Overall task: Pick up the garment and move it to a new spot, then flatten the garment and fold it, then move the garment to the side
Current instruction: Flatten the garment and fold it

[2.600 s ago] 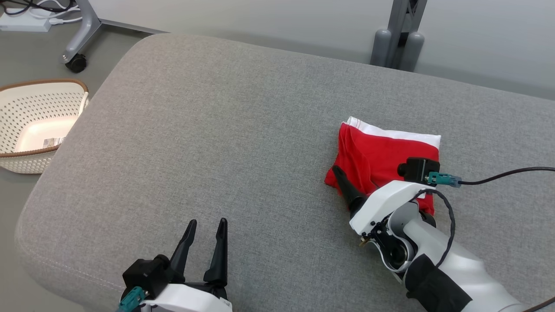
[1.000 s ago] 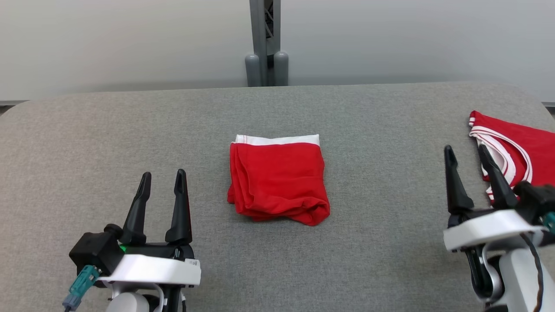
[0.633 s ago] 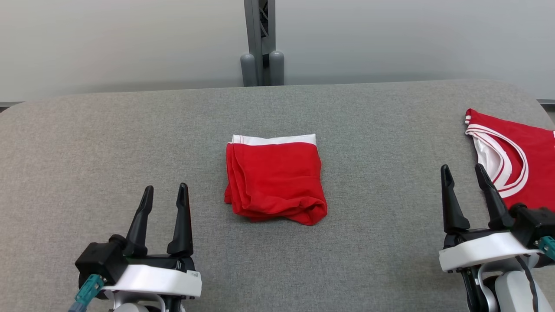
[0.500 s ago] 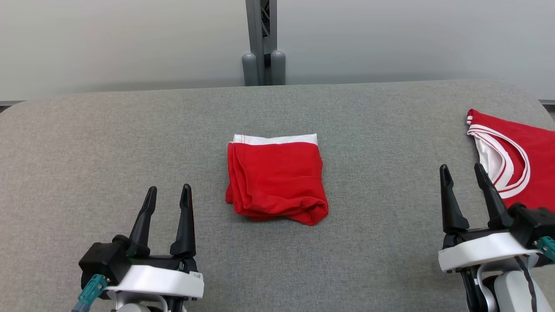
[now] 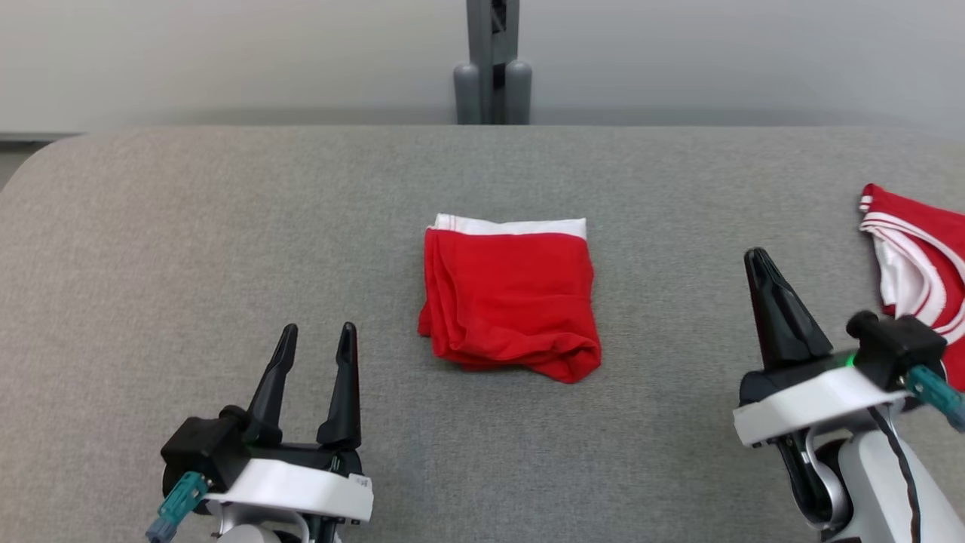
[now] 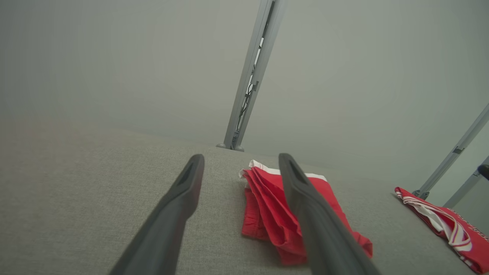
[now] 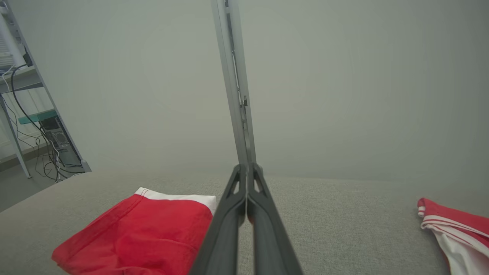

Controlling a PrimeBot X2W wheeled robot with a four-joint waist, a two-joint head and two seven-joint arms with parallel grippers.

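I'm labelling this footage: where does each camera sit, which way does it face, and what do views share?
Head view: on the head, facing forward and down at the folded red garment on the grey cushion; open left gripper lower left, shut right gripper lower right.
Left wrist view: on the left wrist, looking low along its parted fingers toward the garment.
Right wrist view: on the right wrist, looking along its closed fingers toward the grey post.
Shared: all three show the folded garment and a second red-and-white garment at right.

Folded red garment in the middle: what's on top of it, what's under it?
Nothing lies on the folded red garment; it rests on the grey cushion. Its inner layers and the cushion beneath it are covered.
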